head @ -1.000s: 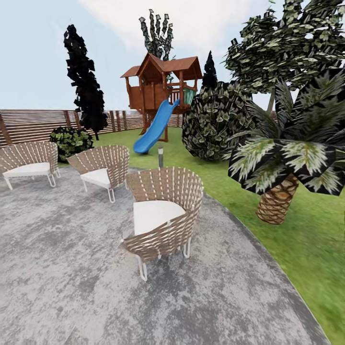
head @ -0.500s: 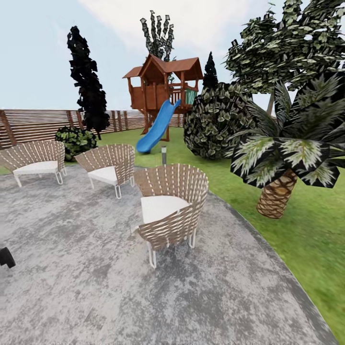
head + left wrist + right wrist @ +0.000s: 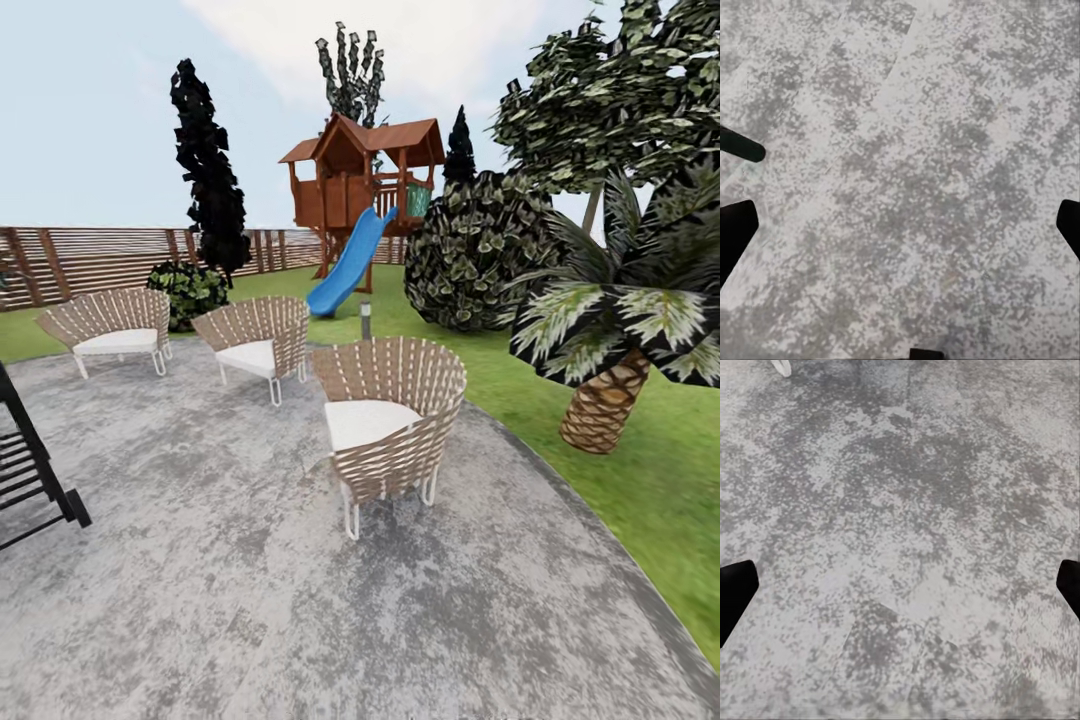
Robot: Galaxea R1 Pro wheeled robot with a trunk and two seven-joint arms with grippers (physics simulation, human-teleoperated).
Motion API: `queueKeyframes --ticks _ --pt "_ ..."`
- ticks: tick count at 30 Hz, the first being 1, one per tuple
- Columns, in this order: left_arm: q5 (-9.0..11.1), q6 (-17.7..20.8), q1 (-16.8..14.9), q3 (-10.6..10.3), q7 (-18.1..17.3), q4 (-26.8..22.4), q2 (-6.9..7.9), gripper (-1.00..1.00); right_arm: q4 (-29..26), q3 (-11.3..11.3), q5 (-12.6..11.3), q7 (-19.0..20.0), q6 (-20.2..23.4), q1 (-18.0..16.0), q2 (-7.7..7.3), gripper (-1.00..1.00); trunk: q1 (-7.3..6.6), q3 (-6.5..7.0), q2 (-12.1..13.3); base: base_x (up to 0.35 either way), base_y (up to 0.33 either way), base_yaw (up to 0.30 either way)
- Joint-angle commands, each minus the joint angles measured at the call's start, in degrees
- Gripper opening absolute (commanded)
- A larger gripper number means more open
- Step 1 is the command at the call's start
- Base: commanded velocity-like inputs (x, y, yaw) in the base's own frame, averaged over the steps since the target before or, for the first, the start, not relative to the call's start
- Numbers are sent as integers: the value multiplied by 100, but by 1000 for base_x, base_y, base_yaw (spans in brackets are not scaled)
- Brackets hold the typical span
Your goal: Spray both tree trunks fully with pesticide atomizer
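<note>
Still in transit, to judge by the head view: grey mottled patio (image 3: pixel 250 600) underfoot, curved edge meeting the lawn of the garden (image 3: pixel 640 480) at the right. Three woven chairs with white cushions near the patio's far edge, the nearest (image 3: pixel 390 425) toward the middle, a second (image 3: pixel 258 340) and a third (image 3: pixel 112 328) further along to the left. Dark slatted furniture (image 3: pixel 30 480) cut off at the patio's left edge. Beyond the lawn, a wooden playhouse with a blue slide (image 3: pixel 350 262), a slat fence (image 3: pixel 90 262), a dark cypress-like tree (image 3: pixel 210 180), a round bush (image 3: pixel 480 250), and a scaly-trunked palm (image 3: pixel 605 400) on the grass just off the patio's right edge. Behind the palm, a tall tree with blocky green-white foliage (image 3: pixel 610 100) and a thin strip of pale trunk, possibly one of the trees to be sprayed; too hidden to be sure.

A dark green rounded part at the left edge of the left wrist view, too little of it in frame to identify, so location of the pesticide atomizer cannot be told. No white specks on any trunk.

Left end effector (image 3: pixel 900 217) spread wide over bare patio, dark fingertips at opposite edges of the wrist view, nothing between them. Right end effector (image 3: pixel 900 589) likewise spread and empty over bare stone, a white chair foot (image 3: pixel 783 367) just in frame.

Progress judged at nil: atomizer yet to be lifted, both trunks yet to be reached and coated.
</note>
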Motion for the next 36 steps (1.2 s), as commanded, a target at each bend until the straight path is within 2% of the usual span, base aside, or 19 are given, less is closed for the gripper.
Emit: queueKeyframes --ticks 1,5,16,36 --pt "49 -78 -5 -3 -6 18 13 100 46 -5 0 -4 -16 -1 0 100 -3 -9 -3 -232 248 239" --pt "51 -319 -11 -3 -6 50 58 100 288 -4 -11 -5 -20 -2 15 100 -3 -24 -3 -207 267 245" --pt "64 -373 -20 -3 -6 56 65 100 360 0 -12 0 -21 -2 38 100 -3 -76 -3 -60 320 238" --pt "64 -375 -21 -3 -6 57 65 100 352 -2 -6 28 -205 -2 12 100 -3 -83 -3 92 334 15"
